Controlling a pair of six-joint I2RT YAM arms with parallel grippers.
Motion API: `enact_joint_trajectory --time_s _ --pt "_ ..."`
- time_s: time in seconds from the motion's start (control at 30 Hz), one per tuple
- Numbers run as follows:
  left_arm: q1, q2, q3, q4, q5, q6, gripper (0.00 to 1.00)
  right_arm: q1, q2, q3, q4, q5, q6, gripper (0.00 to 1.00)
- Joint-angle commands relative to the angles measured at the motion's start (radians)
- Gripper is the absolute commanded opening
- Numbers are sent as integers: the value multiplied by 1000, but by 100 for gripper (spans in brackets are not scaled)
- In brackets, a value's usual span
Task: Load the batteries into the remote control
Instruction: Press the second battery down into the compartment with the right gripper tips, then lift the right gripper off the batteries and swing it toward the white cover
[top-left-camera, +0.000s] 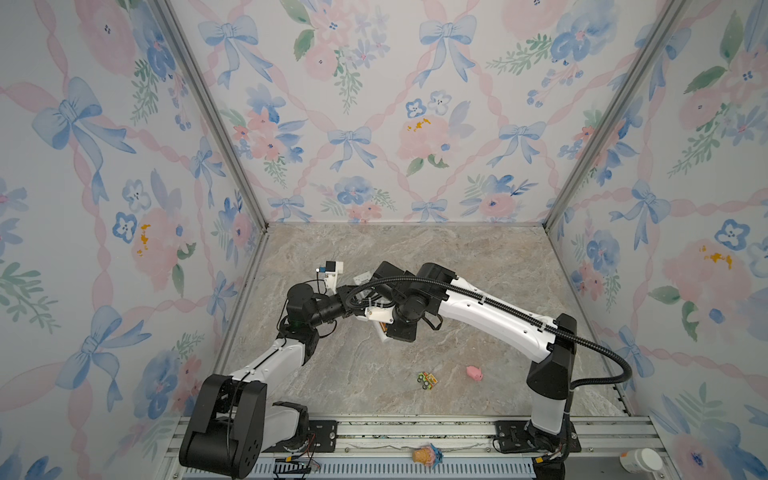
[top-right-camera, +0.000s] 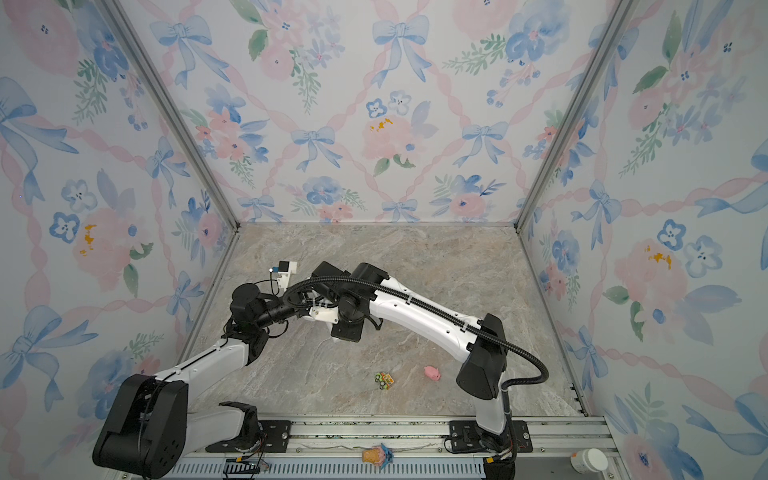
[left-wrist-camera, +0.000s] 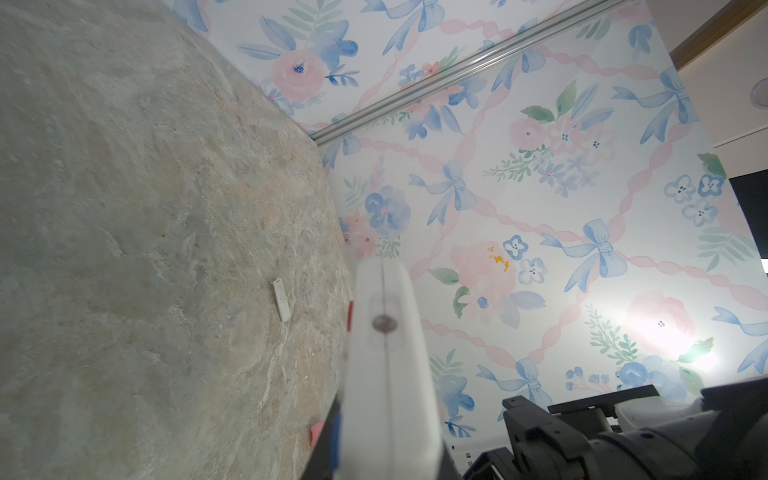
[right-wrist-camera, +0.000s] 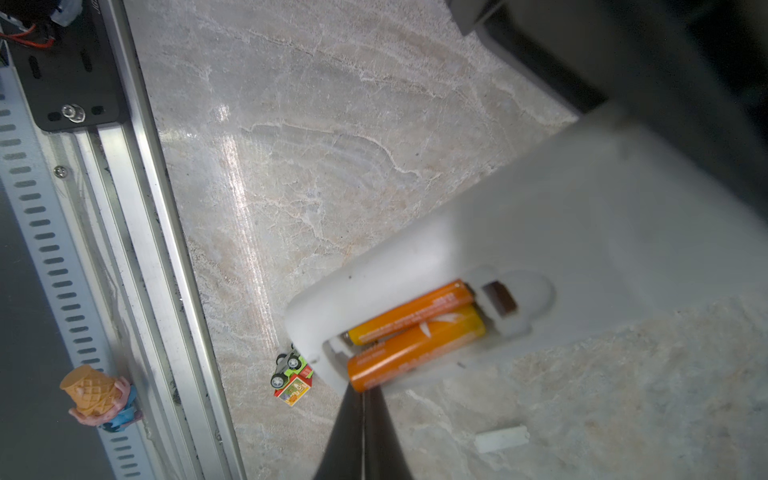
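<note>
Right gripper (right-wrist-camera: 362, 394) pinched shut, empty: press the raised battery (right-wrist-camera: 415, 349) end down squarely — left gripper (top-left-camera: 351, 293) clamps the remote control (right-wrist-camera: 540, 216).

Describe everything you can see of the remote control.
The remote control is a long white plastic bar, held above the marble table with its plain back toward the right wrist camera. Its battery bay is uncovered near one rounded end, and two orange batteries lie side by side inside, one seeming to ride higher. The tips of the shut right gripper meet that battery's end.
</note>
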Motion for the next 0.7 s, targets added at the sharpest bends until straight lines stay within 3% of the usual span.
enact_joint_trajectory --time_s 0.0,0.67 --pt "-8 -21 12 64 69 -59 0 -19 59 28 -2 30 33 6" --pt "-8 -31 0 64 65 -58 0 -35 167 150 -113 5 149 2"
